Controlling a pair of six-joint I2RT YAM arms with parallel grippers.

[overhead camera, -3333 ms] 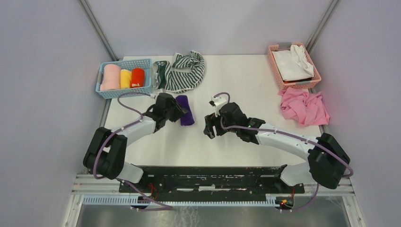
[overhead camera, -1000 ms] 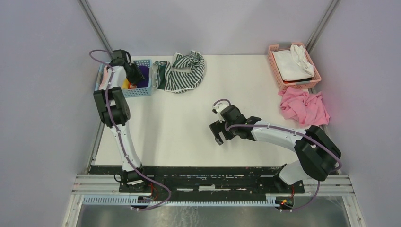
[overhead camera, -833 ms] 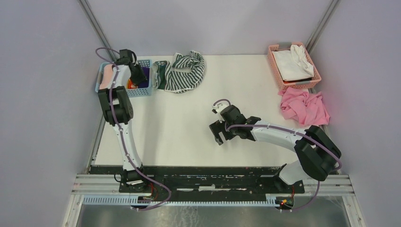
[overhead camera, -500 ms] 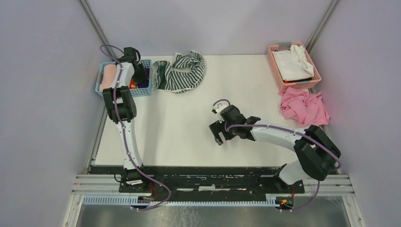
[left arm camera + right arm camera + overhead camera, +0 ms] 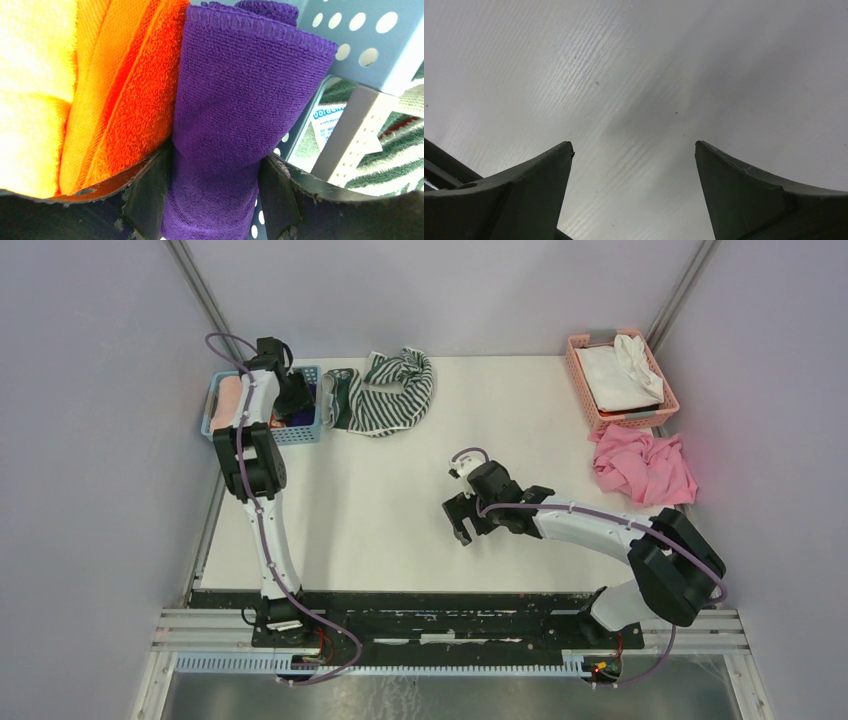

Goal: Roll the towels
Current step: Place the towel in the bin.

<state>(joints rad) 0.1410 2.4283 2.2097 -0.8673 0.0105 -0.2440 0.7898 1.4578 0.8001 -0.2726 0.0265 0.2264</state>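
The purple towel (image 5: 240,100) is rolled and stands in the blue basket (image 5: 360,50) beside an orange roll (image 5: 130,90). My left gripper (image 5: 217,152) straddles its lower end. The left finger touches it, and a thin gap shows at the right finger, so the jaws are open. From above, the left gripper (image 5: 297,400) reaches into the right end of the blue basket (image 5: 215,405). The striped towel (image 5: 385,395) lies crumpled just right of the basket, and part of the striped towel (image 5: 400,155) shows through the basket wall. My right gripper (image 5: 458,525) hovers open over bare table mid-right, and the right gripper (image 5: 634,145) holds nothing.
A yellow roll (image 5: 30,75) and a pink roll (image 5: 230,400) also fill the blue basket. A pink basket (image 5: 585,370) with a white cloth (image 5: 620,370) stands at the back right. A crumpled pink cloth (image 5: 645,465) lies in front of it.
The left arm carried the purple roll from the table into the blue basket. In the last second its jaws widened around the roll. The right arm moved a little and came lower.
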